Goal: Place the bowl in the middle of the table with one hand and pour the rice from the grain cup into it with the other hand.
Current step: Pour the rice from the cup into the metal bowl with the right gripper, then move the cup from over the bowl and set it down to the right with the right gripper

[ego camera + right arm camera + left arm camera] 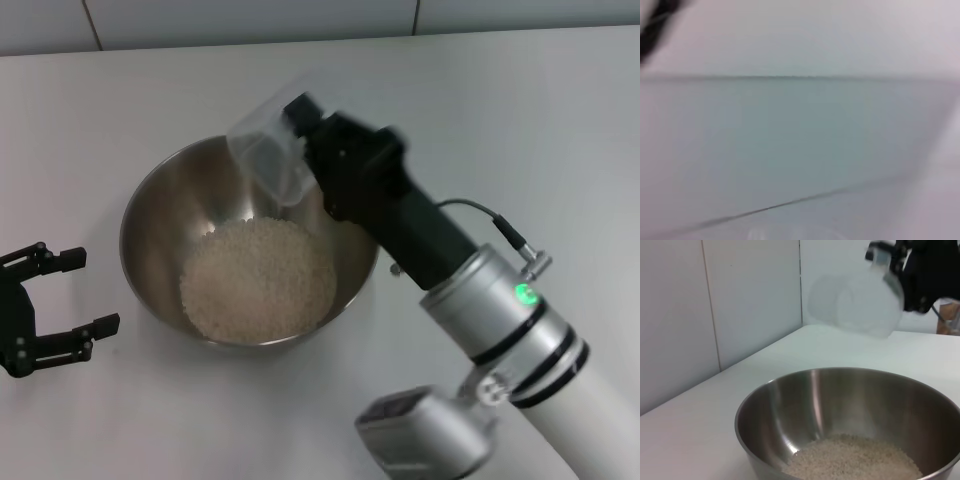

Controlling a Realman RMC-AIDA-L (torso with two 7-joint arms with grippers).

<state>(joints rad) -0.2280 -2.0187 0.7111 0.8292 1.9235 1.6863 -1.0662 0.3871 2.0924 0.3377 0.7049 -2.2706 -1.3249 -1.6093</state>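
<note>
The steel bowl (150, 215) stands on the white table (500, 120) with a pale mound of rice (258, 277) in its bottom. My right gripper (300, 125) is shut on the translucent grain cup (270, 150), tipped on its side above the bowl's far rim. The cup looks empty. In the left wrist view the cup (860, 302) hangs above the bowl (790, 405) and the rice (855, 460). My left gripper (75, 295) is open and empty above the table, just left of the bowl.
A tiled wall (250, 20) runs along the table's far edge. My right arm's silver forearm (520, 330) crosses the table's right front part.
</note>
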